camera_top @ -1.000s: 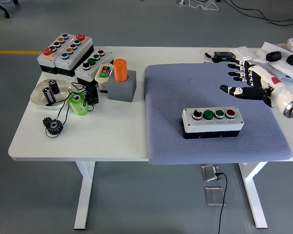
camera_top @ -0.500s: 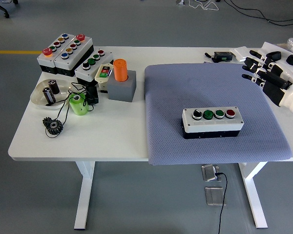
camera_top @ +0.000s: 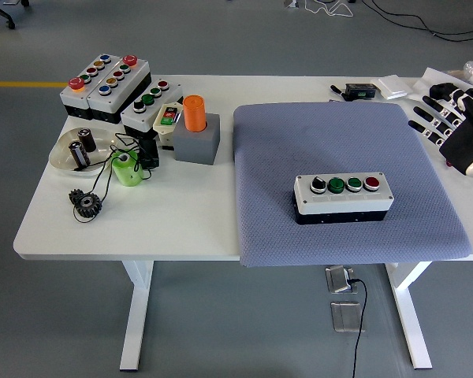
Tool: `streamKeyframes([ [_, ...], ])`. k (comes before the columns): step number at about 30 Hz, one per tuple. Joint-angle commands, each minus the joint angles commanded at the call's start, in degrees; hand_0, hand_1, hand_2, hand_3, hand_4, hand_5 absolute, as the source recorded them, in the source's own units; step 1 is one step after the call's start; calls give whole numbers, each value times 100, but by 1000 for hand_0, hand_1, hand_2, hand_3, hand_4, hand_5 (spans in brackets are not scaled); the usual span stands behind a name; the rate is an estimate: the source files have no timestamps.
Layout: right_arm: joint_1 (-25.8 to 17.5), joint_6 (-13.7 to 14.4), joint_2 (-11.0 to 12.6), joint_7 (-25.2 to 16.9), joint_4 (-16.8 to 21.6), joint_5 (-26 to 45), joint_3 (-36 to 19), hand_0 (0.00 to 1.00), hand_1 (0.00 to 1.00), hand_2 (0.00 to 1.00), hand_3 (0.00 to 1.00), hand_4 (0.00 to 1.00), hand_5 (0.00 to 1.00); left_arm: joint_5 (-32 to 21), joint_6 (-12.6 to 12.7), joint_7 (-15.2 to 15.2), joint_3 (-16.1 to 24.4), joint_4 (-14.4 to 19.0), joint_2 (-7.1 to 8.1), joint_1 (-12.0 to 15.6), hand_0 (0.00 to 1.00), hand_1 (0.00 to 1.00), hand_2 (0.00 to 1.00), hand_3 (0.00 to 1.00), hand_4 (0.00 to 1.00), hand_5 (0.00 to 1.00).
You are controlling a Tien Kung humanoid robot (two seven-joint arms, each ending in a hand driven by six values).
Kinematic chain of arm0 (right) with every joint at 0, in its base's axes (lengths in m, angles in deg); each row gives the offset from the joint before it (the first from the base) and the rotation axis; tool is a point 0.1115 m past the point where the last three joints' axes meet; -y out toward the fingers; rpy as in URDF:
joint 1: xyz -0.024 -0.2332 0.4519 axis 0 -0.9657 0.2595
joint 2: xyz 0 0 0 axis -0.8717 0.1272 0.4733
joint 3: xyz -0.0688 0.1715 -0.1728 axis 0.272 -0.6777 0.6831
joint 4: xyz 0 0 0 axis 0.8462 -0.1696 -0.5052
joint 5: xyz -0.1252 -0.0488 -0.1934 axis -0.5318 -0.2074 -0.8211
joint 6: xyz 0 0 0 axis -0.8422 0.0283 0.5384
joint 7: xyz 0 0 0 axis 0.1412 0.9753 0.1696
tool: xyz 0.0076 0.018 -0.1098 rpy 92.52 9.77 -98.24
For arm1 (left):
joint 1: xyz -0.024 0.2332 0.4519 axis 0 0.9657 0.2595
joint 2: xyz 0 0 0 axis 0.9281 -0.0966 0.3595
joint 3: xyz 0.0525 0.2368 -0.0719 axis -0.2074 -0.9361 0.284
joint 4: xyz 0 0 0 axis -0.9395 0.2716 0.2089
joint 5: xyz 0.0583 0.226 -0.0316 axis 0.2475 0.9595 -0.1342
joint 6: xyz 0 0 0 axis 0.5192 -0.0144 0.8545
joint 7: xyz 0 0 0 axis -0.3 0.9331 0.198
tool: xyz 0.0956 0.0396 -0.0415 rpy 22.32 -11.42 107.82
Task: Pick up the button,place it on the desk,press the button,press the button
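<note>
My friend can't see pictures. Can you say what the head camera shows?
A four-button control box sits on a grey-blue mat on a white table. The robot's right hand, fingers spread, is at the right edge holding nothing. More button boxes sit far left.

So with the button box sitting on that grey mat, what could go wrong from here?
The button box rests on a soft grey mat, so a press might tilt or slide it rather than click. Its four controls sit close together; a broad finger could hit the red button and its green neighbour at once. The right robot hand is at the table's right edge with fingers spread, so it must reach back accurately.
</note>
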Motion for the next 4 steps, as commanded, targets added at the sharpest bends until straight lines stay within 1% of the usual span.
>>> streamKeyframes([
  [1, -2, -3, -3, 3, -8, 37, -16, 900, 834, 872, 826, 601, 562, 7, 0, 1, 5, 0, 1, -6, 655, 702, 715, 519, 330, 971],
  [4, 5, -4, -10, 10, -36, 132, -47, 900, 834, 872, 826, 601, 562, 15, -2, 7, -4, 0, 9, -22, 655, 702, 715, 519, 330, 971],
])
